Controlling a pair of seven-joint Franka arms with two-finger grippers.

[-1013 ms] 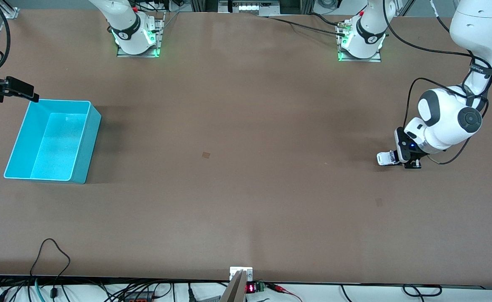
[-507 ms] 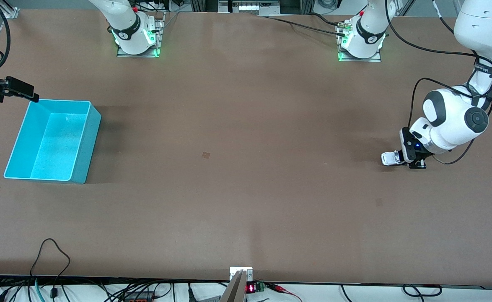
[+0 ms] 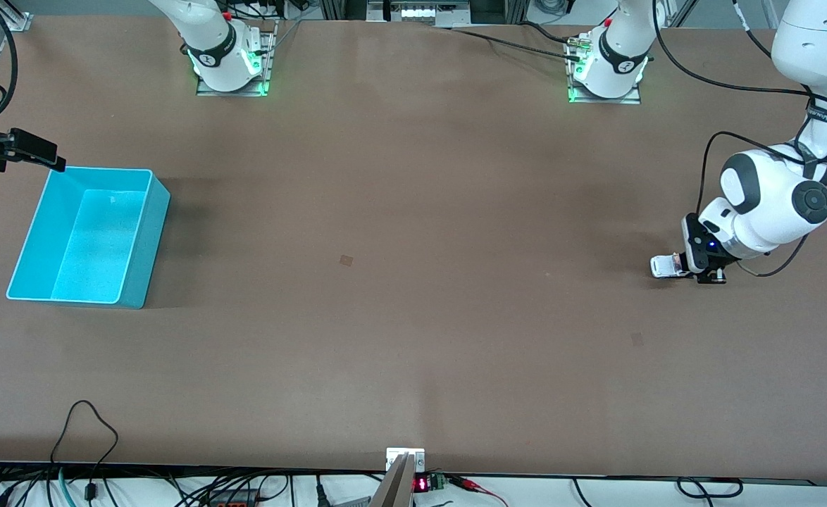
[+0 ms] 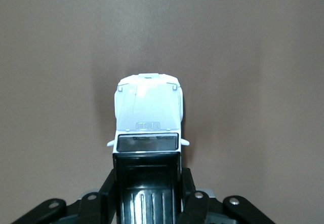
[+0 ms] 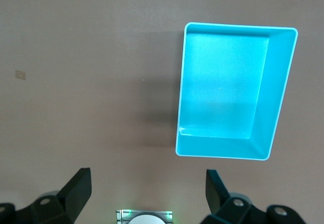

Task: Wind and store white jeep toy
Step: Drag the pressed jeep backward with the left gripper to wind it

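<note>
Brown counter [image 3: 413, 282] | white jeep toy [image 3: 665, 266] well apart from teal bin [image 3: 89, 236], clenched in left tool [image 4: 147, 181] | right tool [image 5: 147, 183] waits released above bin | you keep wheels pressed flat, drag straight.

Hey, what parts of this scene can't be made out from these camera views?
- White jeep toy: its rear and wheels, hidden by the left gripper in the left wrist view; too small in the front view.
- Right gripper: cut off by the front view's edge beside the teal bin.
</note>
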